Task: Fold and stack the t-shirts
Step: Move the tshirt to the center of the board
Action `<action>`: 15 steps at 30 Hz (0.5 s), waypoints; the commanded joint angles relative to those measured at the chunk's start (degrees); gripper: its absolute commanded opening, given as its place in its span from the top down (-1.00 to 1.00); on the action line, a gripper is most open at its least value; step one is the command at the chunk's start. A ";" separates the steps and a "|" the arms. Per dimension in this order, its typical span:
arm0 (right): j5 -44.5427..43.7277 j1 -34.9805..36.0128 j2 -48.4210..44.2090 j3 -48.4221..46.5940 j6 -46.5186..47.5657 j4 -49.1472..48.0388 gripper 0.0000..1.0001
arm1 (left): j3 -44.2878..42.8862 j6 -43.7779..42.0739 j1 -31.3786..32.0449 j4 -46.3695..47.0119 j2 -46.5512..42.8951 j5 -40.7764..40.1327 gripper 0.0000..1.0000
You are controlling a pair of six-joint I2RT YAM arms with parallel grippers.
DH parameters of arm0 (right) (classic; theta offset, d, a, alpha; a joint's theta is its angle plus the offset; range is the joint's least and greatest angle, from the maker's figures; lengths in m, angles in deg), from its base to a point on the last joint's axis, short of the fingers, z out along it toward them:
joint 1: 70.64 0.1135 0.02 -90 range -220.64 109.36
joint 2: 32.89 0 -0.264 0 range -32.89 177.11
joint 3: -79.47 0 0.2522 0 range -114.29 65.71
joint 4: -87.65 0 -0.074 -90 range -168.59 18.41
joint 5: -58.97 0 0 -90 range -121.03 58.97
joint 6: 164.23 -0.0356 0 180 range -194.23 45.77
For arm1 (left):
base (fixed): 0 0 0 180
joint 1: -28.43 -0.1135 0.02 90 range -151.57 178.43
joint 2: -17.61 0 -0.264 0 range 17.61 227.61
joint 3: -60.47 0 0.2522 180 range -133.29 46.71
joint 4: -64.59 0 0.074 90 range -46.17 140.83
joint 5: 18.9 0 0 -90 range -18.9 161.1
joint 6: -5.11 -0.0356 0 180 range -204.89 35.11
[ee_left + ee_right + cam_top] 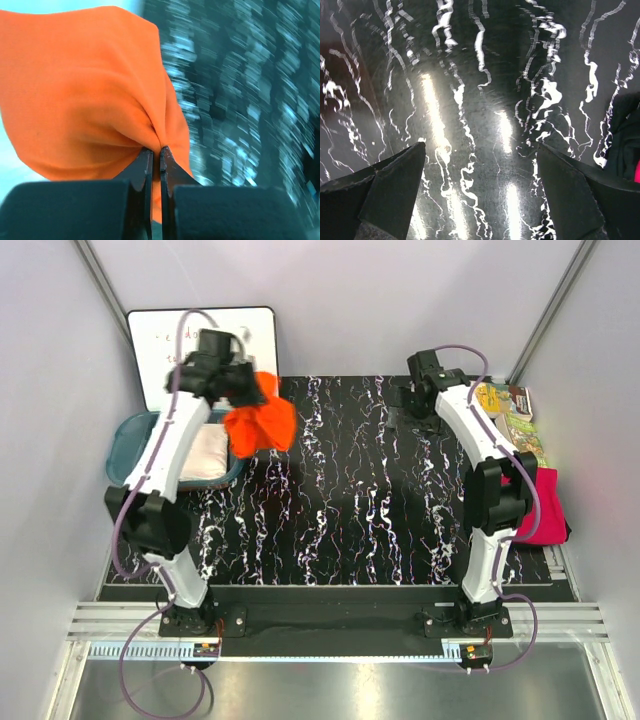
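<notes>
Nearest the left wrist lens, left gripper [156,152] clenched tight, jaws pressed almost together on a pinch of orange t-shirt [85,85], fabric gathered into creases right at the tips. Bunched and hanging in the air above the far left corner of the black marbled mat [340,500], just beside the teal tub [118,445]. No clear long axis to read: crumpled into a lump, drooping from the grip point, bulk on the mat side of the fingers. Inside the tub, cream t-shirt [205,455], partly hidden under the left forearm. Well apart, magenta t-shirt [545,505], heaped at the right edge behind the right arm's elbow. Left arm stretched forward and up, wrist over the tub's inner rim, in front of the whiteboard [200,340]. Opposite, right gripper [480,165] spread wide, grasping nothing, pointed down at bare mat toward the far right, near the booklets [510,415]. Judged from this: orange shirt far nearer the left arm and in its grip, with the open middle of the mat lying to the right of the grip point, between both arms. Likely need: swing across and lay out flat there, free right fingers well placed to catch a hanging edge. Risk: single-point pinch, so cloth apt to land twisted.
</notes>
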 commanded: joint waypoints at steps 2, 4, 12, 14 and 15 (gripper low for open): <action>2.35 -6.03 -0.07 -1.75 -4.80 -0.26 -1.00 | -3.67 1.43 9.82 7.09 3.61 17.18 1.00; 2.00 -6.74 -0.85 -1.40 -4.36 -0.44 -0.99 | -2.61 1.95 12.02 9.54 3.61 20.54 1.00; 0.77 -8.24 -2.26 0.62 -2.34 -0.44 -1.00 | 1.00 -2.86 15.11 7.12 5.89 23.21 -0.77; 0.95 -8.24 -2.44 0.80 -2.34 -0.52 -1.00 | 0.82 -5.07 15.20 1.75 7.92 21.10 -0.98; 1.12 -8.24 -2.53 0.80 -2.43 -0.70 -0.99 | 2.65 -5.77 15.20 1.30 7.66 19.69 -0.98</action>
